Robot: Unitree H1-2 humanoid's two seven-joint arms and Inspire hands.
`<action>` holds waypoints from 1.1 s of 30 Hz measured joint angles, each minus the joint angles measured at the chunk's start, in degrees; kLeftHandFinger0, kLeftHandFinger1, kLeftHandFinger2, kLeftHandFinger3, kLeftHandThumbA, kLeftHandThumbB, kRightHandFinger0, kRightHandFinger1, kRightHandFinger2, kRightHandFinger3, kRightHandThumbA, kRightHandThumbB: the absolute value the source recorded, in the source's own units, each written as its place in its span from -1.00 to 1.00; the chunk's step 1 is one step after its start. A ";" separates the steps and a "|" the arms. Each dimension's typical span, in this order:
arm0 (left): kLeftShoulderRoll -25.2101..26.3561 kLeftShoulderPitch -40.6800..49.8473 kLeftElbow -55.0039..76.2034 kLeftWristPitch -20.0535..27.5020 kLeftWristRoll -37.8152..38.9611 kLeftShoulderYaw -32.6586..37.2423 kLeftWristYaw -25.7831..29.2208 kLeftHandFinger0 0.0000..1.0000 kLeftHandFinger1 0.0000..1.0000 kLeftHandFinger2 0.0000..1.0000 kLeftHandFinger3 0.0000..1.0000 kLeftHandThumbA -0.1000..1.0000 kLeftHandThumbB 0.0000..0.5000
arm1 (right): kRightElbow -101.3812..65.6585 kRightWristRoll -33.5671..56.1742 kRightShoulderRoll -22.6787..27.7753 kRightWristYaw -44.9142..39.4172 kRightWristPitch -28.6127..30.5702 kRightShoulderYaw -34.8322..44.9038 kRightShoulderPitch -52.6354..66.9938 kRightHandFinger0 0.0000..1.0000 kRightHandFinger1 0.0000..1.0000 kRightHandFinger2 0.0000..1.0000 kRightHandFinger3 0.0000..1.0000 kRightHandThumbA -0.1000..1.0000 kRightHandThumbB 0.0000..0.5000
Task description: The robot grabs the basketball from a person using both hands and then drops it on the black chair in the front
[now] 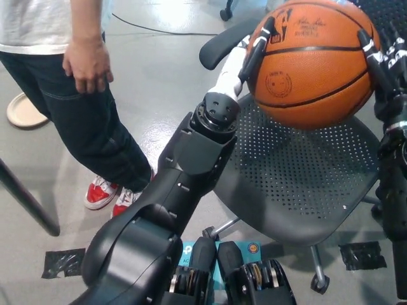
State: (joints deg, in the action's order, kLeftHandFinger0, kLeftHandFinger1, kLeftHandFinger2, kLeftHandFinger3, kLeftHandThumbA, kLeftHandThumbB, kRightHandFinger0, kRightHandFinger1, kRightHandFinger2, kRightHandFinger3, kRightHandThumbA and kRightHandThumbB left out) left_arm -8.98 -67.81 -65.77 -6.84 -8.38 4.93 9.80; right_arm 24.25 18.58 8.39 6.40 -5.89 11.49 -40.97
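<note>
grey floor (159,95) — black chair (299,190) — basketball (311,63) above

A smooth grey floor (165,95) with a pale sheen of reflected light. A person (70,95) in dark trousers and red-and-white shoes (102,192) stands at left. A round beige disc (24,109) lies by the left edge, a black cable (159,29) crosses the top, and black tape patches (63,263) mark the floor
</note>
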 measured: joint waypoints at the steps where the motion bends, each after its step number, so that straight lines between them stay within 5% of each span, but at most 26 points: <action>1: -0.03 -0.37 -0.88 0.21 0.05 0.03 0.01 1.00 1.00 1.00 1.00 1.00 -0.34 | 0.38 0.18 0.00 -0.10 0.12 0.06 0.01 1.00 1.00 1.00 1.00 1.00 -0.20; 4: -0.02 -1.75 -3.79 1.14 0.37 0.07 0.01 1.00 1.00 1.00 1.00 1.00 -0.02 | 1.60 0.70 0.23 -0.46 0.42 0.07 0.00 1.00 1.00 1.00 1.00 1.00 0.03; 10: -0.05 -3.22 -5.12 2.47 1.53 -0.54 -0.97 1.00 1.00 1.00 1.00 1.00 -0.03 | 1.88 -3.21 2.16 1.39 1.05 -0.85 -1.41 1.00 1.00 1.00 1.00 1.00 0.01; 12: 0.15 -3.62 -5.11 2.77 1.75 -0.51 -1.42 1.00 1.00 1.00 1.00 1.00 0.19 | 1.98 -4.45 2.71 2.38 1.33 -0.57 -1.66 1.00 1.00 1.00 1.00 1.00 -0.04; 15: 0.82 -4.01 -4.46 3.36 1.80 -0.38 -2.23 1.00 1.00 1.00 1.00 1.00 0.09 | 2.30 -5.85 4.54 3.56 2.21 0.64 -1.66 1.00 1.00 1.00 1.00 0.99 -0.10; 18: 1.92 -4.59 -4.02 3.84 1.89 -0.40 -2.83 1.00 1.00 1.00 1.00 1.00 0.24 | 2.45 -6.50 6.36 4.40 3.06 2.68 -1.66 1.00 1.00 1.00 1.00 0.93 -0.07; 28: 3.77 -4.88 -3.60 6.02 2.61 -0.60 -3.81 1.00 1.00 1.00 1.00 1.00 0.25 | 1.64 -6.87 8.06 5.54 4.88 6.24 -1.55 1.00 1.00 1.00 1.00 0.89 -0.23; 29: 3.93 -4.89 -3.59 6.42 2.70 -0.59 -4.06 1.00 1.00 1.00 1.00 1.00 0.33 | 1.48 -6.87 8.06 5.56 4.96 6.39 -1.53 1.00 1.00 1.00 1.00 0.81 -0.04; 33: 4.54 -3.55 -0.25 7.18 2.38 0.51 -4.37 1.00 1.00 1.00 1.00 1.00 0.34 | -2.90 -7.38 7.42 6.21 4.90 6.52 0.08 1.00 1.00 1.00 1.00 0.49 0.12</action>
State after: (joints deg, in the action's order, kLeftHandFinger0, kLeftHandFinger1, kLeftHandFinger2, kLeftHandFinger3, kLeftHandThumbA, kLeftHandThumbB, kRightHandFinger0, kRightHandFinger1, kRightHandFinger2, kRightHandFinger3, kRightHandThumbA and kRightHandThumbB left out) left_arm -4.43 -71.37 -66.02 0.34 -6.01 5.44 5.42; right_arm 21.34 11.20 15.80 12.60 -0.99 18.01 -40.88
